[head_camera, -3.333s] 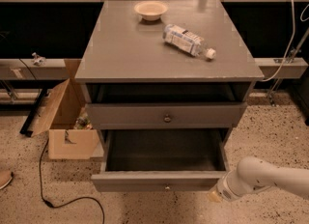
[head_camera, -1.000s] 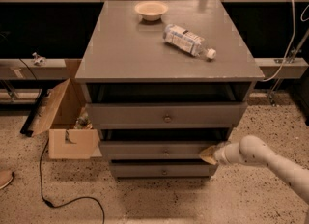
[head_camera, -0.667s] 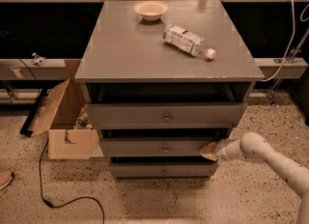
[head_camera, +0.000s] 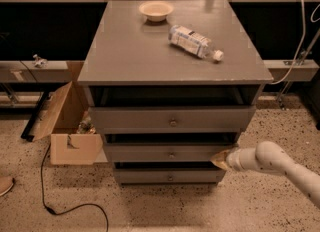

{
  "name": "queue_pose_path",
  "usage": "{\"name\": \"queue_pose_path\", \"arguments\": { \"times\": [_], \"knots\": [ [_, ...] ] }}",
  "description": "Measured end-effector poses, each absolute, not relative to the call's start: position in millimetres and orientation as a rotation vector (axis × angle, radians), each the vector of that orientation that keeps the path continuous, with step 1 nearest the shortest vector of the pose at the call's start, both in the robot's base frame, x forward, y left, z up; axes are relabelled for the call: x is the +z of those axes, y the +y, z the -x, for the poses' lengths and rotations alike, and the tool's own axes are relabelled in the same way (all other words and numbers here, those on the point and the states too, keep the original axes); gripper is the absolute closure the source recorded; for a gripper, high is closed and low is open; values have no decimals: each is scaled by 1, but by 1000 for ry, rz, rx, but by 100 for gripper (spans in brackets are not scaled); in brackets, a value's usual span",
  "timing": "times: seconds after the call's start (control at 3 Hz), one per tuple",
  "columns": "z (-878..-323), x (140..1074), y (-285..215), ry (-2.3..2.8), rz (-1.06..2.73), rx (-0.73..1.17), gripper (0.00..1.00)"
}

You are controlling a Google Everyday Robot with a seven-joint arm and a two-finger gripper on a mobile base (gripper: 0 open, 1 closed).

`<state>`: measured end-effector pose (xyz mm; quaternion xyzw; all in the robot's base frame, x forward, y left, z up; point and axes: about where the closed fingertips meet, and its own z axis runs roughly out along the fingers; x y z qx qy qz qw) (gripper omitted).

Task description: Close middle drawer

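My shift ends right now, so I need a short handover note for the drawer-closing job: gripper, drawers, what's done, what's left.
Gripper: low at the right of the cabinet, its tip against the right end of the middle drawer front.
Middle drawer: nearly in. A dark gap shows above its front, and I cannot tell if it is flush.
Top drawer: front stands out a little.
Done: most of the push, it seems.
Left: probably a final press, then back the arm away.
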<state>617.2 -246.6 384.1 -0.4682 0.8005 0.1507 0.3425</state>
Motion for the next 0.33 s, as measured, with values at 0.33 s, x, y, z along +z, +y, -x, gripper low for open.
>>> {"name": "queue_pose_path", "arguments": {
  "times": [0.33],
  "knots": [
    [-567,405,-256,2091,1245,394,100]
  ]
}}
